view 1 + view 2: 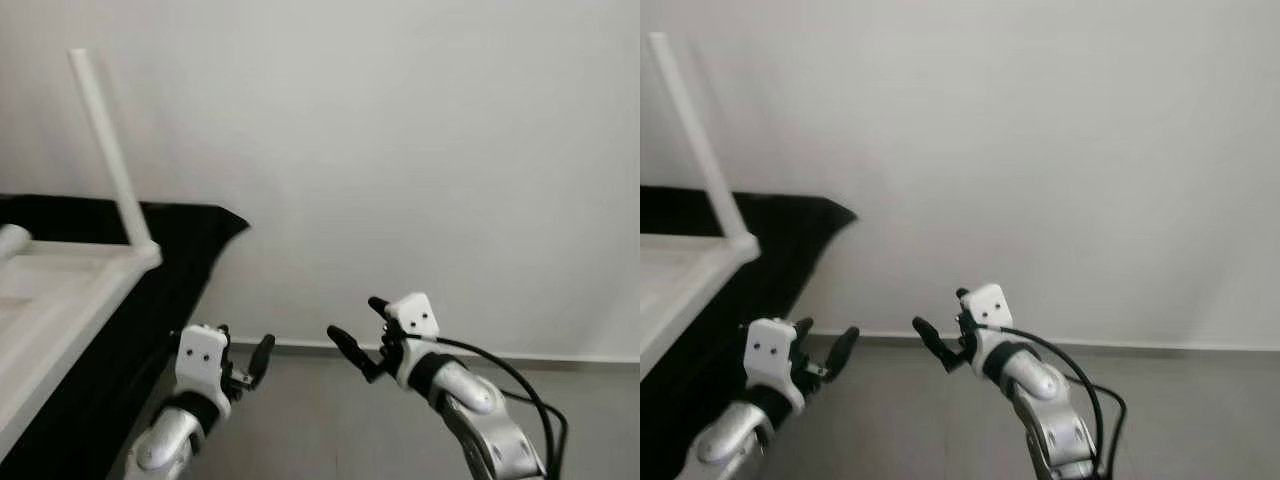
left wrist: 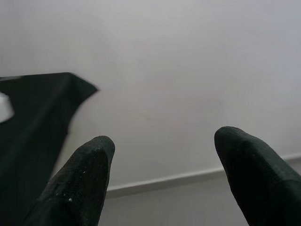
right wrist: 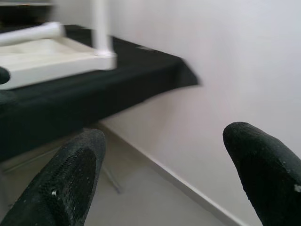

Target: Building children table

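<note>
Nearest to us, both silver arms are raised in front of the body. Our left gripper (image 1: 245, 362) hangs low at the left, over the grey floor (image 1: 330, 420), just beside the hanging edge of the black cloth (image 1: 150, 300). In the left wrist view its two black fingers (image 2: 82, 183) stand well apart with bare wall between them; the gripper is open wide and holds nothing.

Our right gripper (image 1: 358, 330) is at the centre, slightly higher than the left one, with its fingers pointing toward our left. A black cable (image 1: 520, 390) loops from its white housing down along the forearm. In the right wrist view its black fingers (image 3: 66, 183) are likewise spread wide, and nothing is between them. The two grippers are near each other but do not touch.

Farther off, at our left, the black cloth covers a raised support and drapes over its corner. The white children's table (image 1: 60, 290) lies on it upside down, the framed underside facing up. One long white round leg (image 1: 110, 150) stands fitted at the far right corner of the frame, tilted slightly. A second white round leg (image 3: 30, 33) lies on its side across the frame.

Behind everything stands a plain white wall (image 1: 420, 150), meeting the floor at a pale skirting strip (image 1: 450, 350).
</note>
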You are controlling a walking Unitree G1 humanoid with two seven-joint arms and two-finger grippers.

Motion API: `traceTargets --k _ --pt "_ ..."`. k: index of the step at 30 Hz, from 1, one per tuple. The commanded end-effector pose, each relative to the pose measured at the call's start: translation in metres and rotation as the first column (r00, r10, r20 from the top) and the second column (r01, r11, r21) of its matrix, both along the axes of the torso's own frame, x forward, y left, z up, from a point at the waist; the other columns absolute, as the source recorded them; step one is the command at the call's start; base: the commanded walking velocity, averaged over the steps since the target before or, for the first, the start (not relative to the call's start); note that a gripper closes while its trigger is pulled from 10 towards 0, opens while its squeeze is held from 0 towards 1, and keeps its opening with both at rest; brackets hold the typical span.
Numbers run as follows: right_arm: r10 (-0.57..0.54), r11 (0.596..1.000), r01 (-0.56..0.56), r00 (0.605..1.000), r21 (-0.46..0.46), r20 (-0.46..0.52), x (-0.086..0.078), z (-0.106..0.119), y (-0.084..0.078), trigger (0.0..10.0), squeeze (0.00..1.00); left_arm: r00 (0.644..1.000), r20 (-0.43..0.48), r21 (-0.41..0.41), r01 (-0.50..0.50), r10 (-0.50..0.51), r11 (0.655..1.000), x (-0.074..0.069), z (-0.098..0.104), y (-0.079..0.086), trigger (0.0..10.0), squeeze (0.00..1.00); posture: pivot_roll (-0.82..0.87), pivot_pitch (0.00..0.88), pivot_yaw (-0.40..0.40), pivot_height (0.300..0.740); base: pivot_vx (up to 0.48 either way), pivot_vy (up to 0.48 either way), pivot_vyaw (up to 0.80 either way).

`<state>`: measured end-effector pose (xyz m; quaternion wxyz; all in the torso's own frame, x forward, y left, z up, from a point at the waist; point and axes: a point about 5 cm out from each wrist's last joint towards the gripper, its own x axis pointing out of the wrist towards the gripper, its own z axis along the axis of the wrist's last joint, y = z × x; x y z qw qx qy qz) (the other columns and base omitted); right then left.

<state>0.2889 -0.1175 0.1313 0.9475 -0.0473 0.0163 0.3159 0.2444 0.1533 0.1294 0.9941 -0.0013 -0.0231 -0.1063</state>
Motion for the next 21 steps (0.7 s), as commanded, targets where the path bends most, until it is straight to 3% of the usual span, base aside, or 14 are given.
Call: traceTargets --k 1,21 --pt "0.040 0.999 -0.040 0.999 0.019 0.007 -0.0004 0.0038 0.0102 10.0 0.00 0.999 -0.026 0.022 -0.026 0.026 0.999 -0.0018 -0.0047 0.0080 10.0 0.00 -0.04 0.000 -0.044 0.740 0.330 0.000 0.80" --pt "0.095 0.995 -0.095 0.995 0.024 -0.004 -0.0029 0.0040 0.0125 10.0 0.00 0.999 -0.042 0.033 -0.016 0.017 0.999 -0.0027 -0.0052 0.0071 10.0 0.00 -0.04 0.000 -0.044 0.740 0.314 0.000 0.80"
